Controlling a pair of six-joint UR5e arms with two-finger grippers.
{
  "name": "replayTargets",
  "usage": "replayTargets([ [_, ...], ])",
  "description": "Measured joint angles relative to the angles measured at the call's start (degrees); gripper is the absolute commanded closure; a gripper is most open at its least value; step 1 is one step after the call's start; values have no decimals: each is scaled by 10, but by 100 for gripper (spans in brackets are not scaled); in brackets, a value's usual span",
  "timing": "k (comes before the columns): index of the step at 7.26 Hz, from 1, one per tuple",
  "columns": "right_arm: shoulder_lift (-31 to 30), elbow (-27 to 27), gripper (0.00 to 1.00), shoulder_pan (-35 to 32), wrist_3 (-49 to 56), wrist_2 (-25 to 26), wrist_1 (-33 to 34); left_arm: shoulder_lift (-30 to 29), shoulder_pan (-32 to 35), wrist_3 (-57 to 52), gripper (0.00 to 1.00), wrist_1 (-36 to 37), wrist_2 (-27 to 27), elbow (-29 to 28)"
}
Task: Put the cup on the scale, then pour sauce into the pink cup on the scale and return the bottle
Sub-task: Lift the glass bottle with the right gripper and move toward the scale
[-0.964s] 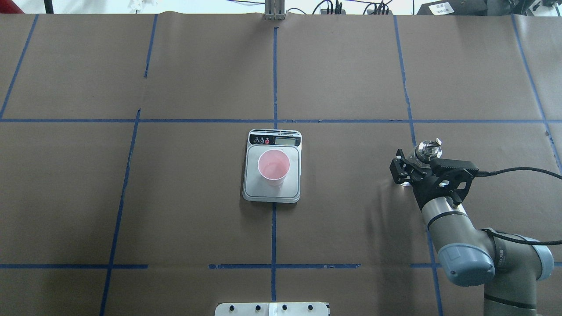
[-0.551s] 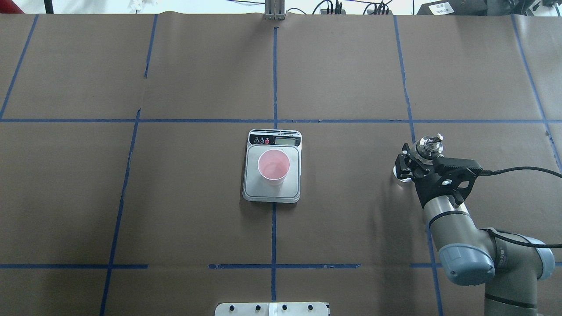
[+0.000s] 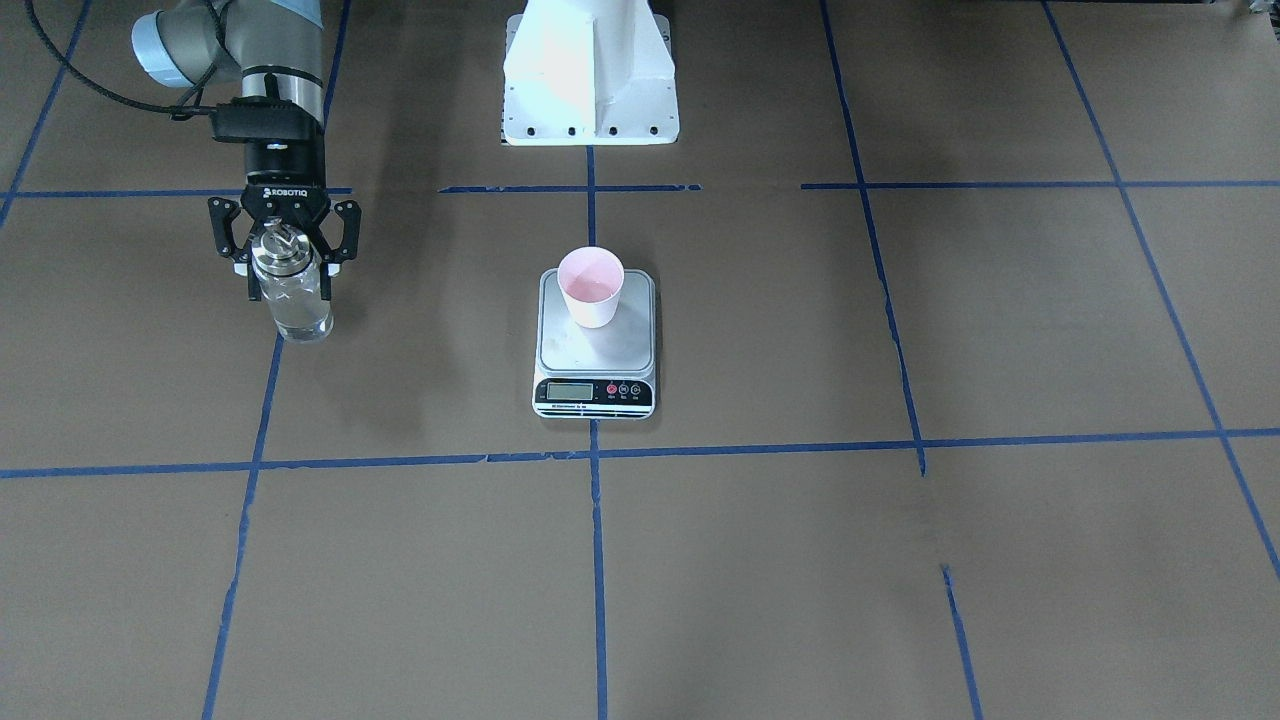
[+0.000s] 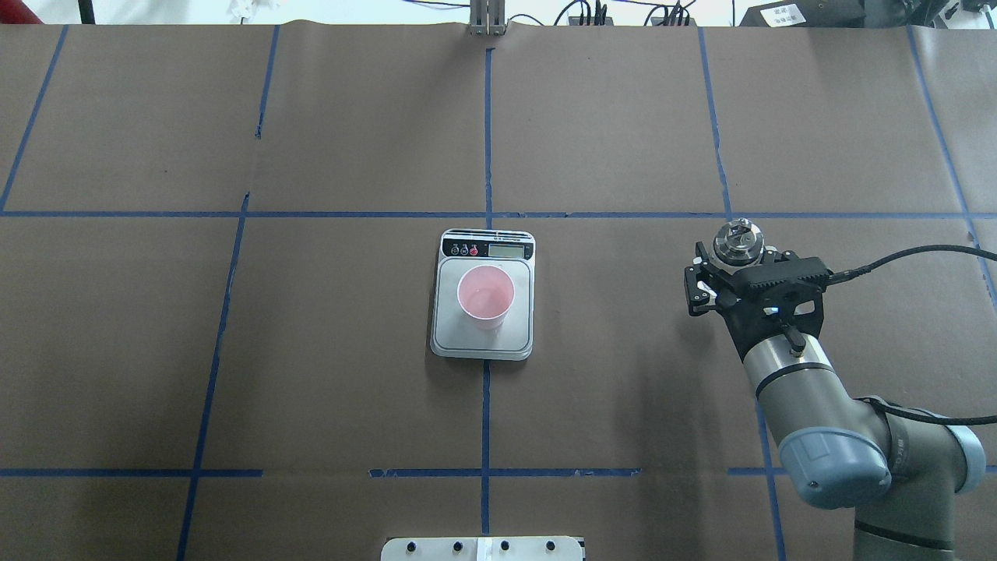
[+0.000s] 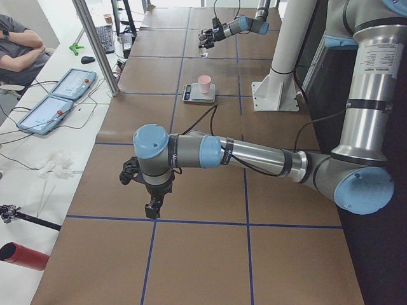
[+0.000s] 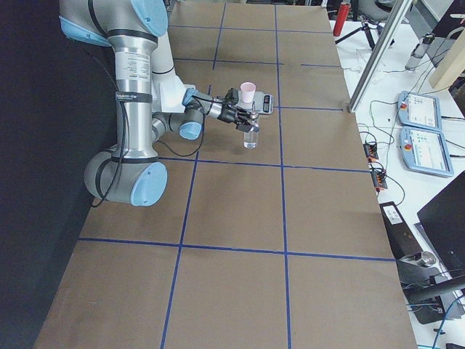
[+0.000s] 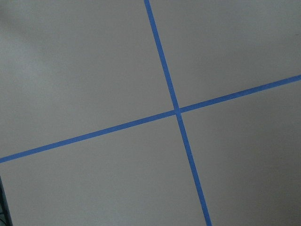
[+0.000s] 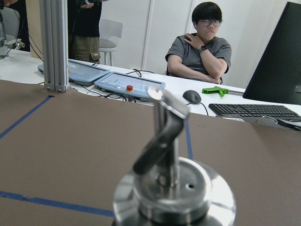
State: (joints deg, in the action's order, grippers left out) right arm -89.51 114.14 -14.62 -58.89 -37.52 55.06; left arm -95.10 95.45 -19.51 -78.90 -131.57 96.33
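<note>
The pale-pink cup (image 4: pixel 485 294) stands upright on the silver scale (image 4: pixel 483 344) at mid-table, empty; both also show in the front view, the cup (image 3: pixel 590 285) on the scale (image 3: pixel 597 355). My right gripper (image 3: pixel 288 280) is shut on the clear glass bottle (image 3: pixel 293 305), which is held tilted above the table, to my right of the scale. The bottle's metal spout (image 8: pixel 164 136) fills the right wrist view. My left gripper (image 5: pixel 152 206) hangs over bare table far to my left; I cannot tell whether it is open or shut.
The white robot pedestal (image 3: pixel 590 70) stands behind the scale. Blue tape lines (image 4: pixel 487 140) grid the brown table. Beyond the far edge are tablets (image 8: pixel 129 84), a keyboard and a seated person (image 8: pixel 202 52).
My right gripper has carried the bottle farther from me and a little towards the scale. The bottle has gone from upright to tilted. The cup and scale have not moved.
</note>
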Motion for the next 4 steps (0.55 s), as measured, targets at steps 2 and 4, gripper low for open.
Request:
replayTargets([
  [2,53,2,100,-2,76,-13,3,0,0,1,0,2,0,0],
  [4,75,-4,100,-4,104,-17,7,10,0,3,0,2,-1,0],
])
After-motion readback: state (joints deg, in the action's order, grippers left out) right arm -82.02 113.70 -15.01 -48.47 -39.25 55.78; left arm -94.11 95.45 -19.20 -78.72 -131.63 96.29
